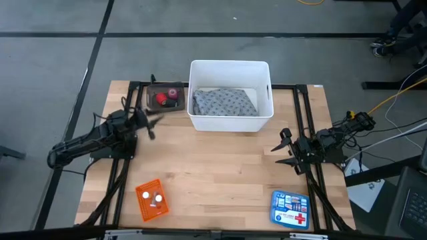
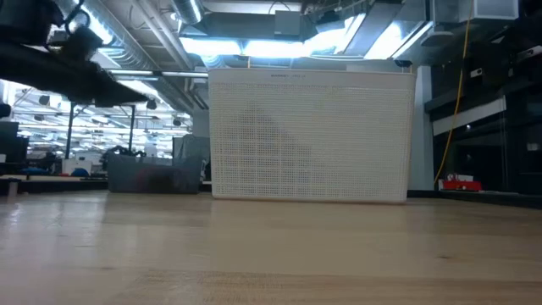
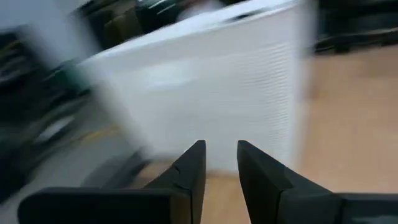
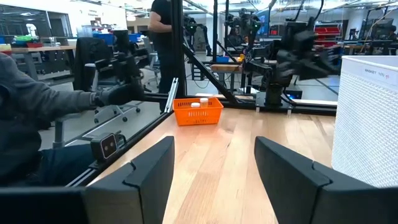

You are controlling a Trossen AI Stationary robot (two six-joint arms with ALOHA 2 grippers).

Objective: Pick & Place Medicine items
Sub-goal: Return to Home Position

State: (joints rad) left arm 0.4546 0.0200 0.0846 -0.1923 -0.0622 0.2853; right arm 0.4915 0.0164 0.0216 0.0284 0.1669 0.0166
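Observation:
A white mesh basket (image 1: pixel 230 68) stands at the far middle of the table, and the grey dotted cloth (image 1: pixel 225 102) lies inside it. To its left a dark tray (image 1: pixel 155 93) holds small red (image 1: pixel 161 99), pink (image 1: pixel 173 93) and black pieces. An orange basket (image 1: pixel 151 200) near the front left holds small white round items (image 1: pixel 152 197). My left gripper (image 1: pixel 153 123) hovers in front of the tray and points at the white basket (image 3: pixel 205 93). Its fingers stand a narrow gap apart (image 3: pixel 221 158) with nothing between them. My right gripper (image 1: pixel 281 148) waits open at the right (image 4: pixel 214 162).
A blue and white first-aid box (image 1: pixel 291 208) lies at the front right corner. Bare wood spreads between the two arms in front of the white basket. Black frame rails (image 1: pixel 308 120) run along the table's sides. A person (image 4: pixel 37 112) sits beyond the table's front side.

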